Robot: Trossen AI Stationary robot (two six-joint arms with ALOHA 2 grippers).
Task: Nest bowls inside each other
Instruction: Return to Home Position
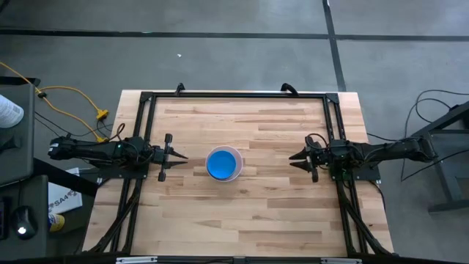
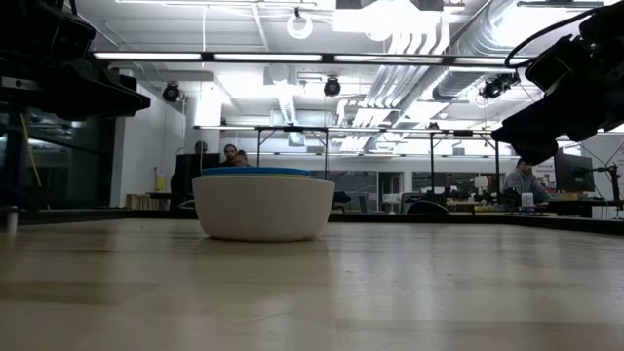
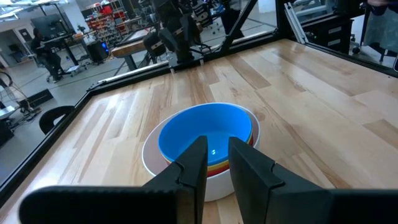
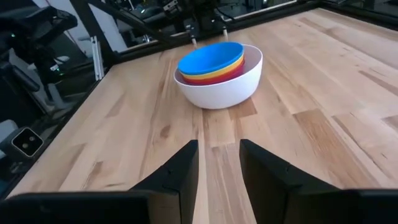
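A stack of nested bowls (image 1: 224,163) stands on its base near the middle of the wooden table (image 1: 264,220). The white bowl (image 4: 224,87) is outermost. Inside it, rims of a red-pink bowl (image 4: 208,79) and a yellow bowl (image 4: 214,71) show under the blue bowl (image 3: 202,134) on top. My left gripper (image 1: 179,156) waits at the table's left side, pointing level at the stack, open and apart from it. My right gripper (image 1: 294,157) waits at the right side, also open, with bare table between it and the stack.
A black metal frame (image 1: 234,94) runs along the table's far, left and right edges. Yellow cables (image 1: 73,99) and boxes lie on the floor beyond the left edge. Bare wood surrounds the stack. People and desks show in the room behind the table.
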